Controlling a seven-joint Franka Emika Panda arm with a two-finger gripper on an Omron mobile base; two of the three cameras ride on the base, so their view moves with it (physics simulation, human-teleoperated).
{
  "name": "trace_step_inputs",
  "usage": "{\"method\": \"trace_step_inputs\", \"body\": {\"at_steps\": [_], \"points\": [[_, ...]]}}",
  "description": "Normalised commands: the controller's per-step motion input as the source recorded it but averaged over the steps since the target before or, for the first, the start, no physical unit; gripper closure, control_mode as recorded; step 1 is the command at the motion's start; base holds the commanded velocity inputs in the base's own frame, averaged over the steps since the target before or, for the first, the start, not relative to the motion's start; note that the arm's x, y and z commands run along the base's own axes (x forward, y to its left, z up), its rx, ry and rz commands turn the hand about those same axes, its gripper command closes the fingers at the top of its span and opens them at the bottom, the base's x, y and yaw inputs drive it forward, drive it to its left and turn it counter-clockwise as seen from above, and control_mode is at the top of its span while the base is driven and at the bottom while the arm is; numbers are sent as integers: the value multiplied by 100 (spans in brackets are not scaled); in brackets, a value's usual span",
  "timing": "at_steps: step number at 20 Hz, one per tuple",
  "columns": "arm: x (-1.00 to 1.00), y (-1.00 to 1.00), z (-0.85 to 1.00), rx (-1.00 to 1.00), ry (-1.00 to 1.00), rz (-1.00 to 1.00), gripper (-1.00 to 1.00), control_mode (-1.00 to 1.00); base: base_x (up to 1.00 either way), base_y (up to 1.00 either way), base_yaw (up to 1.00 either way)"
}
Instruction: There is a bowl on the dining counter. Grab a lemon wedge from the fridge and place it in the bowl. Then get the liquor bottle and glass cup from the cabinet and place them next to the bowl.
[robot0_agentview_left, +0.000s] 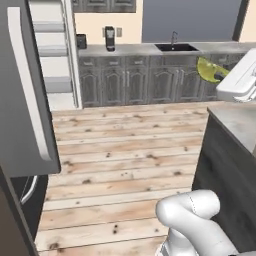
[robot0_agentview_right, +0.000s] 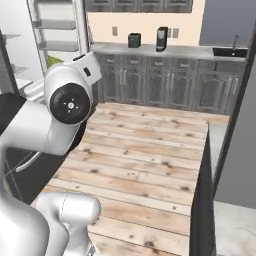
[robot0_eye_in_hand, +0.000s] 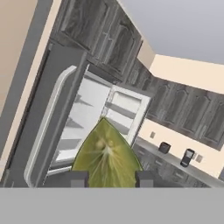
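- One lemon wedge (robot0_eye_in_hand: 107, 157) pinched between the gripper (robot0_eye_in_hand: 112, 178) fingers, jaws closed most of the way on it, up in the air well clear of the open fridge (robot0_eye_in_hand: 94, 116).
- Best kept squeezed gently, glossy flesh likely slippery.
- No quick swings on the way to the bowl.

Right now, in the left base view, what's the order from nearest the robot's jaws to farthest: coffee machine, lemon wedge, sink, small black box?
1. lemon wedge, gripped between the jaws, far right.
2. sink, in the worktop behind, right of middle.
3. coffee machine, further left on that worktop.
4. small black box, at its left end.
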Motion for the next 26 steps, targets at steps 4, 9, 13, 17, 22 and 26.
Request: {"method": "trace_step_inputs", "body": {"at_steps": [4, 9, 13, 17, 22, 26], "points": [[0, 0, 0, 0, 0, 0, 100, 100, -99, -21, -30], [0, 0, 0, 0, 0, 0, 100, 100, -91, -52, -26], [0, 0, 0, 0, 0, 0, 100, 100, -83, -72, -21], [0, 0, 0, 0, 0, 0, 100, 100, -54, -95, -16], [0, 0, 0, 0, 0, 0, 100, 100, -9, -100, -7], [0, 0, 0, 0, 0, 0, 100, 100, 0, -100, -4]]}}
